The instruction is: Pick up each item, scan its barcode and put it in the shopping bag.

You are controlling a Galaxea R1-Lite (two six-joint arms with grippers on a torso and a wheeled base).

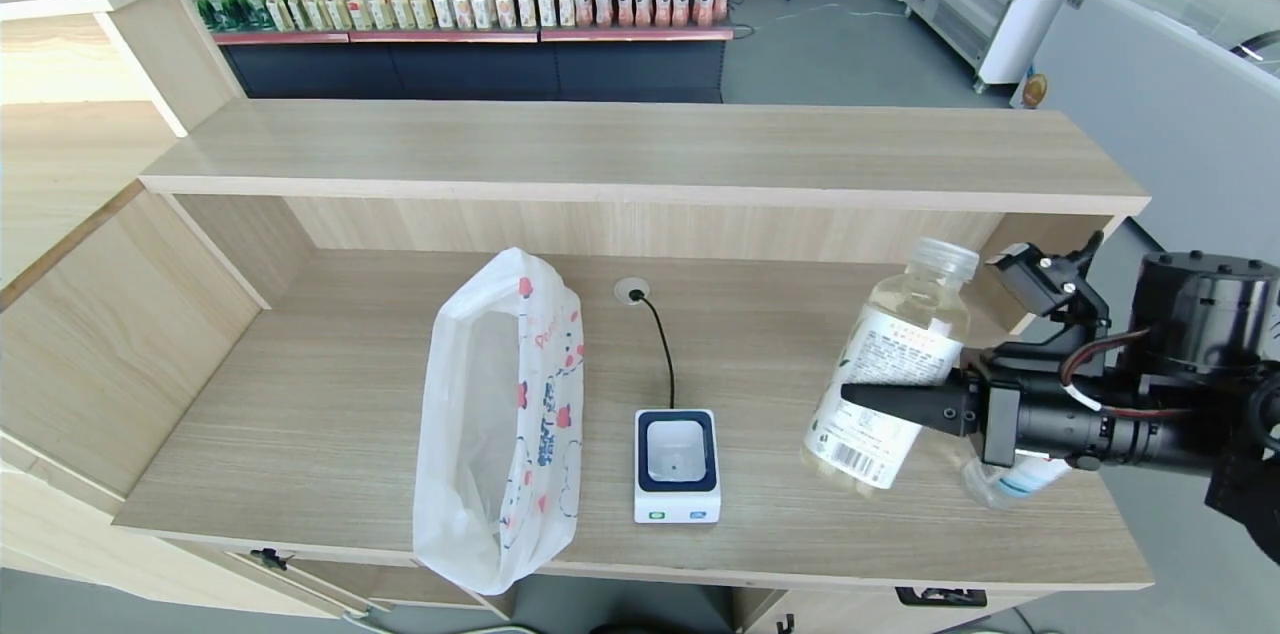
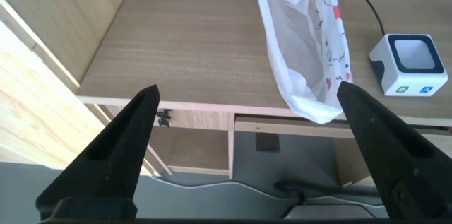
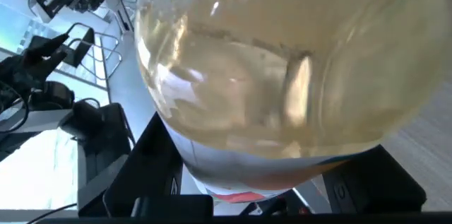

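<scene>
My right gripper (image 1: 880, 399) is shut on a clear bottle of pale drink (image 1: 895, 364) with a white label, holding it tilted above the right side of the counter, its barcode low on the label and turned toward me. In the right wrist view the bottle (image 3: 282, 75) looms close. The white barcode scanner (image 1: 677, 464) sits on the counter to the bottle's left, window facing up. A white plastic shopping bag (image 1: 505, 414) with red and blue print stands open left of the scanner. My left gripper (image 2: 247, 153) hangs open off the counter's front edge, short of the bag (image 2: 307, 47).
A second clear bottle (image 1: 1010, 479) lies on the counter (image 1: 300, 414) under my right arm. The scanner's black cable (image 1: 662, 339) runs to a hole at the back. A raised wooden ledge (image 1: 640, 149) and side walls enclose the counter.
</scene>
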